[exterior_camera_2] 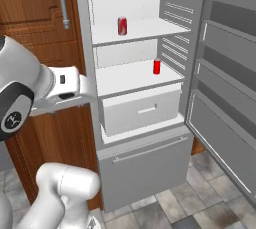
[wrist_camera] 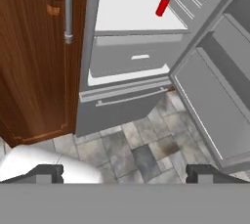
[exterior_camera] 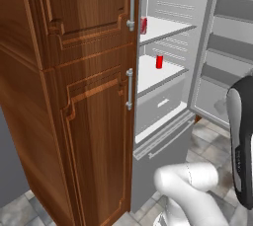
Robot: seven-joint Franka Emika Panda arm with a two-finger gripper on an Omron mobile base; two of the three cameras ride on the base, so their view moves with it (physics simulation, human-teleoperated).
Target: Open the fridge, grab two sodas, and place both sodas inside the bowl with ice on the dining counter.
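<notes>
Clearly the fridge (exterior_camera_2: 145, 163) stands open, its door (exterior_camera_2: 230, 98) swung out to the right with its grey door racks showing. One soda (exterior_camera_2: 122, 25) stands upright on the upper white shelf, toward the left; the second soda (exterior_camera_2: 157, 66) stands on the shelf below, nearer the right wall and above the white drawer (exterior_camera_2: 142, 112). Both cans are well apart from the arm. Left of the fridge stands a brown wooden cabinet (exterior_camera: 74, 96) with metal bar handles. In the hand view the end effector (wrist_camera: 125, 174) hangs over the grey tiled floor (wrist_camera: 141, 154) before the fridge, its dark fingertips (wrist_camera: 46, 173) spread wide and holding nothing.
</notes>
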